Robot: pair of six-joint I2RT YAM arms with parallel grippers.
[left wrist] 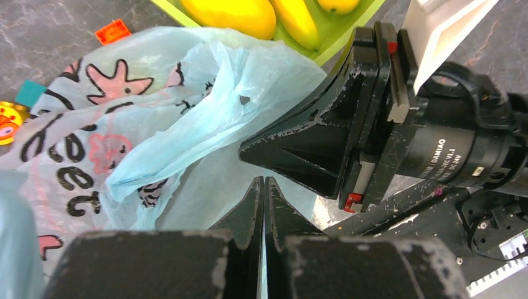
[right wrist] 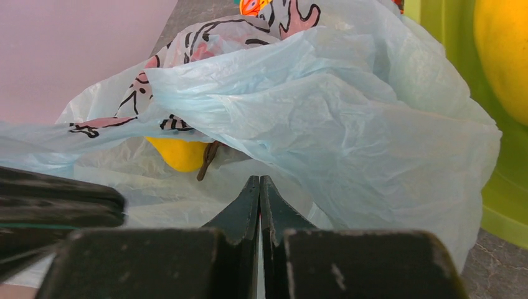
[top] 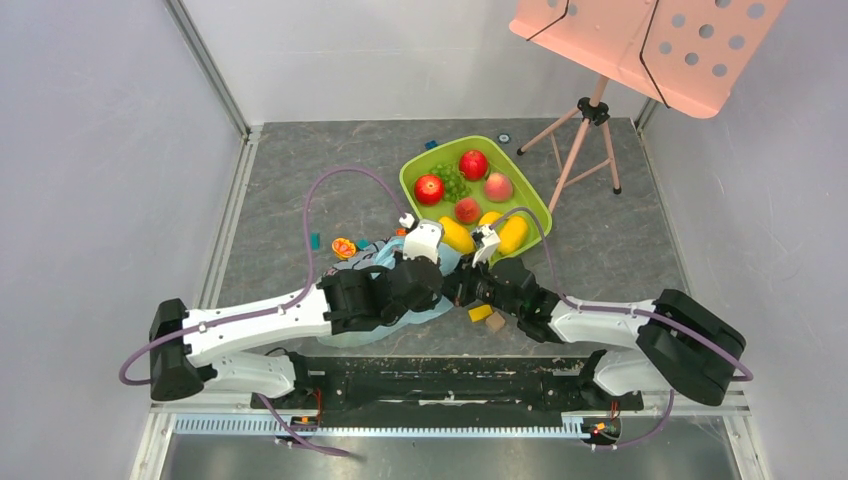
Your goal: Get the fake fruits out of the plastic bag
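Note:
The light-blue plastic bag (top: 372,262) with pink and dark prints lies in front of the green tray (top: 408,176), mostly under both arms. My left gripper (top: 431,281) and right gripper (top: 466,288) meet tip to tip over its right part. In the left wrist view the left gripper (left wrist: 264,182) is shut, with bag film (left wrist: 187,131) at its tips. In the right wrist view the right gripper (right wrist: 259,179) is shut at the bag's mouth (right wrist: 324,124). A yellow fruit (right wrist: 177,154) lies inside. The tray holds several fruits, among them a red apple (top: 429,189) and a yellow one (top: 456,235).
A pink perforated board on a tripod (top: 592,112) stands at the back right. Small blocks lie near the bag: a yellow one (top: 480,313), a brown one (top: 494,322), a teal one (top: 314,241) and an orange round toy (top: 344,248). White walls enclose the table.

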